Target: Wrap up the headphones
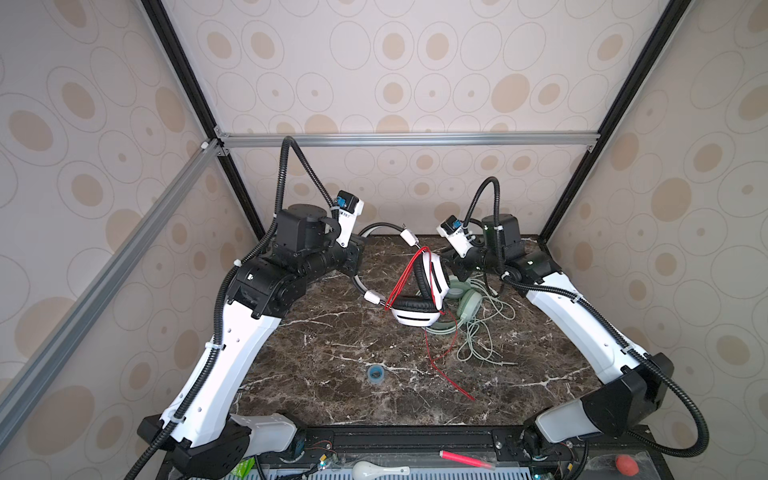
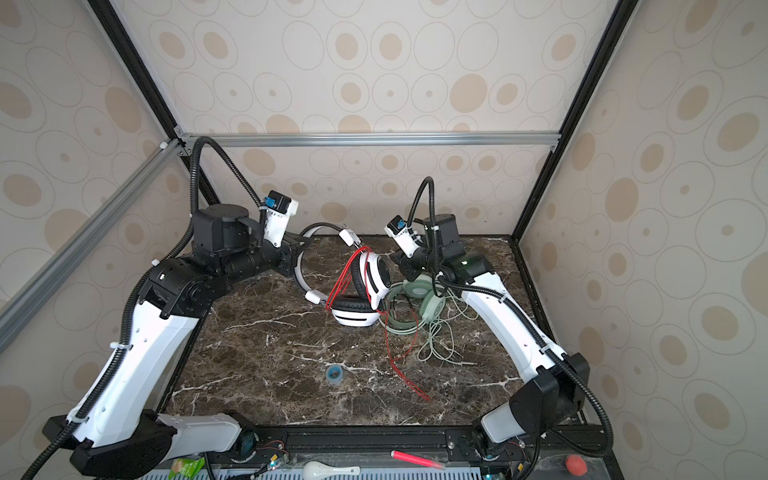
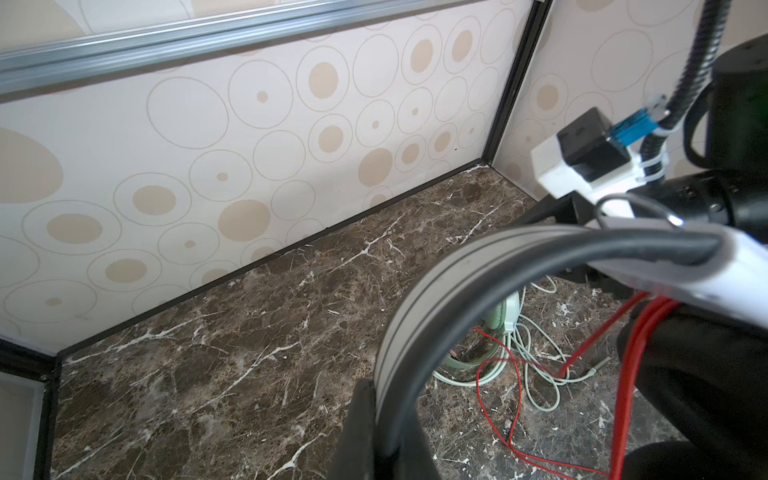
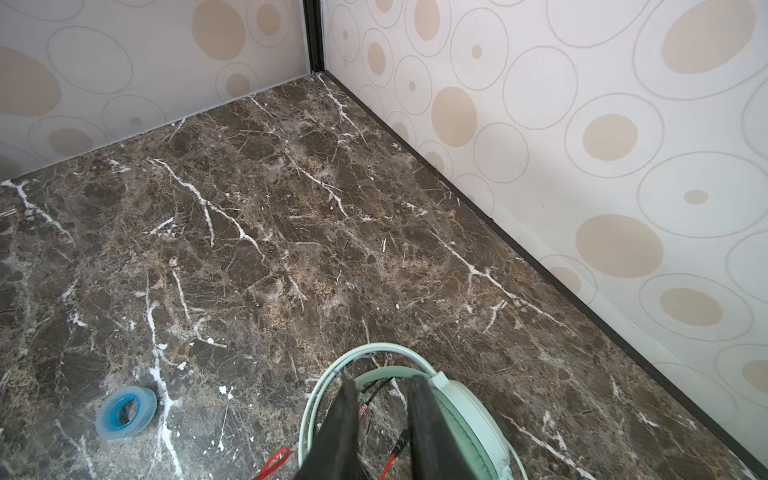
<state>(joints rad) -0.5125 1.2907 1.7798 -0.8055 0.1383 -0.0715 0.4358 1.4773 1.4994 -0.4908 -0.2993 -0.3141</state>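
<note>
The white-and-black headphones (image 1: 415, 318) (image 2: 355, 318) are lifted at the back middle of the marble table in both top views. My left gripper (image 1: 358, 259) (image 2: 296, 253) (image 3: 386, 399) is shut on their grey-and-black headband (image 3: 457, 266). The thin red cord (image 1: 405, 278) (image 2: 345, 274) runs in loops across the ear cups, and its loose end trails forward over the table (image 1: 440, 365). The mint-green headphones (image 1: 467, 305) (image 2: 430, 307) (image 4: 465, 415) lie flat beside them. My right gripper (image 1: 455, 270) (image 2: 401, 270) (image 4: 382, 380) hovers over them, open, with a narrow gap and nothing clamped.
The pale cord (image 1: 478, 345) lies tangled to the right of the red one. A blue tape roll (image 1: 375, 373) (image 4: 124, 411) sits mid-table. Patterned walls close in the back and both sides. A red pen (image 1: 461, 458) and a white spoon (image 1: 378, 469) lie on the front ledge.
</note>
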